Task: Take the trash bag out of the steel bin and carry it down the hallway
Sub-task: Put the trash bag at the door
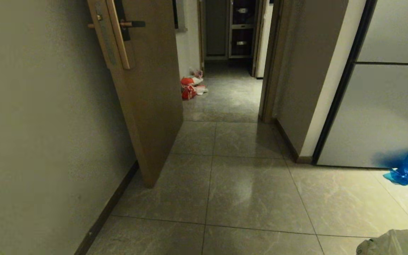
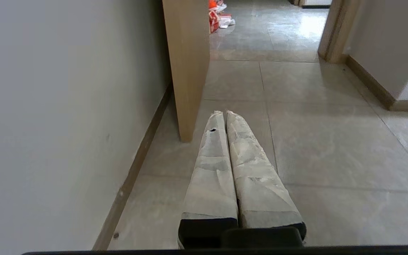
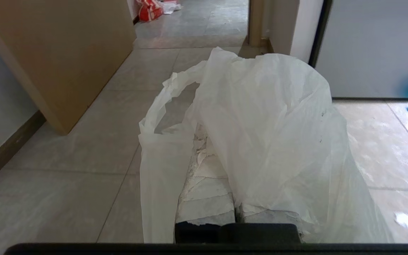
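Hallway: right gripper seemingly clamps trash bag.

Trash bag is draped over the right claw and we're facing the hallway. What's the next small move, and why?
Probably roll the base forward, keeping right of the open wooden door. The trash bag hangs on the shut right claw, clear tiles lie ahead, and the door leaf juts in from the left. The left claw is shut and empty.
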